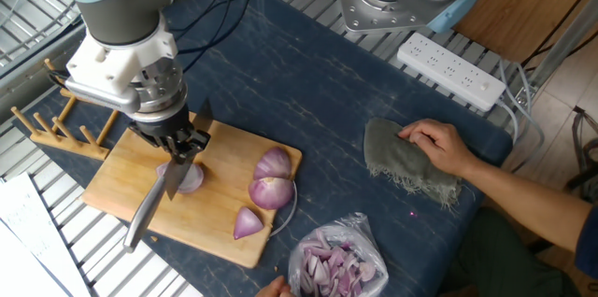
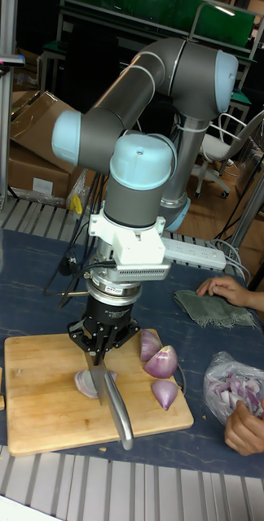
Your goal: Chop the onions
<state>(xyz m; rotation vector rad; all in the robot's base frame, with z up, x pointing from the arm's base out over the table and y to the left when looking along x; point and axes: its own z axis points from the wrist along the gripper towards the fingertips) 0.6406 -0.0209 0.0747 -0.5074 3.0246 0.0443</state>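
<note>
Onions: one piece [image 1: 190,177] sits under the knife [image 1: 149,205] on the cutting board [image 1: 126,171]; three [image 1: 271,190] lie just beside. Your gripper [image 1: 179,143] is clamped on the knife. Risk: blade looks off-centre, so the rounded piece could roll or squirt sideways under pressure.

You see even, soft daylight in the fixed view, sharp throughout. Your tall fixed view is dimmer, its far background dark; shadows stay faint.
</note>
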